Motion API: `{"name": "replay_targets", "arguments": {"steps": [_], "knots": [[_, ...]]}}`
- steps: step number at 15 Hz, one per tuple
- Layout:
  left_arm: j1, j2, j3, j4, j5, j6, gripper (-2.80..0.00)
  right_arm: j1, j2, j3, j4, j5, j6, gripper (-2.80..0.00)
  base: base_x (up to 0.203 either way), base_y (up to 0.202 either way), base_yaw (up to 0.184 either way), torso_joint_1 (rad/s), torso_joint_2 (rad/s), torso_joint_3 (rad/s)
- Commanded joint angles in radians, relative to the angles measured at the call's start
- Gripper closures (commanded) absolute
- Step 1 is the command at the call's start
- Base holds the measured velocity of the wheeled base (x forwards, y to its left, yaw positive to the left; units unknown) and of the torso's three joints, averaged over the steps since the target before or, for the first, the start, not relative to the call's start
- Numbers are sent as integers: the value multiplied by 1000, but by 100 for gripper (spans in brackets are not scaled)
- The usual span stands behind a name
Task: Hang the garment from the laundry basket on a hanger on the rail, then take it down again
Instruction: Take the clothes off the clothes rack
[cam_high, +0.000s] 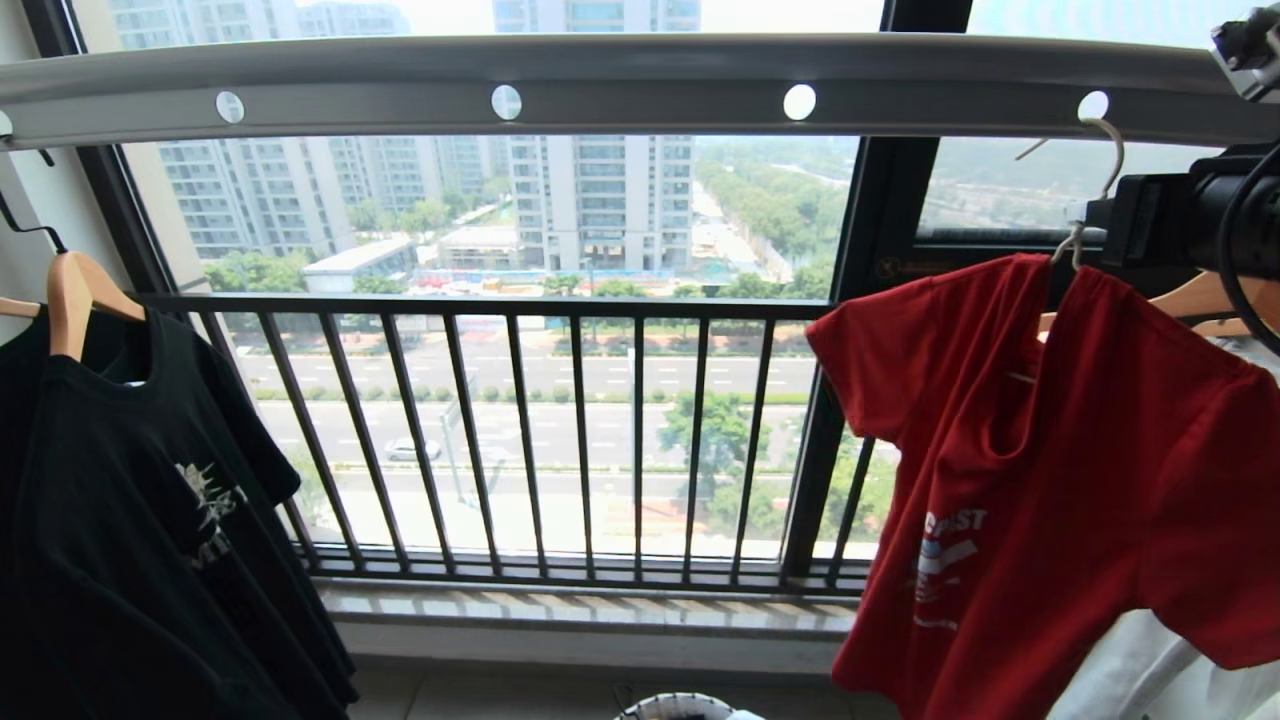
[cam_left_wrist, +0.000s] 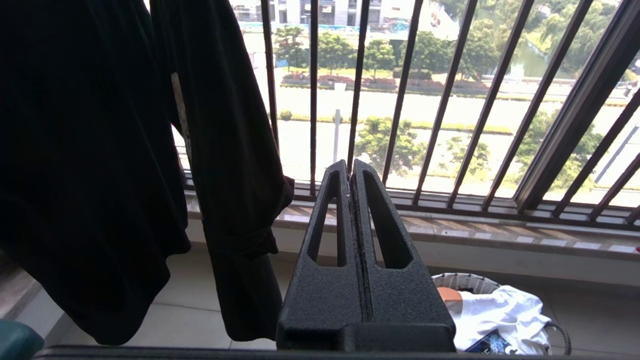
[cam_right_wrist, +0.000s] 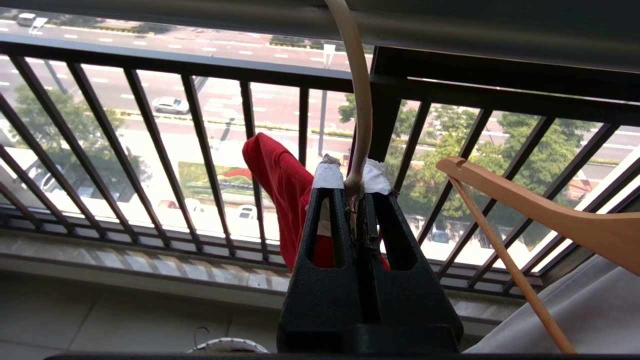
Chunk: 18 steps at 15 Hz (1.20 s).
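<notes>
Red cloth hangs under the rail (cam_high: 640, 75): it is the garment (cam_high: 1060, 480), on the white hanger (cam_high: 1100, 165). The hanger's hook sits in a round hole of the rail, near the rail's right end. My right gripper (cam_right_wrist: 352, 187) is just below the rail, and its jaws are squeezed tight on the hanger's neck. My left gripper (cam_left_wrist: 350, 172) is low down, far under the rail, jaws pressed together with nothing between them. The laundry basket (cam_left_wrist: 465, 282) sits on the floor below the rail.
</notes>
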Motion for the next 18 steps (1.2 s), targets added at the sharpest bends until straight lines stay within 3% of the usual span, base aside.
{"name": "replay_targets", "arguments": {"steps": [1,18], "knots": [[0,1,2,0,2,0,0,0,-19,4,-1,1,0,0,0,0,0,0,0,0],[0,1,0,1,1,0,0,0,-105,30,1,0,0,0,0,0,0,0,0,0]]}}
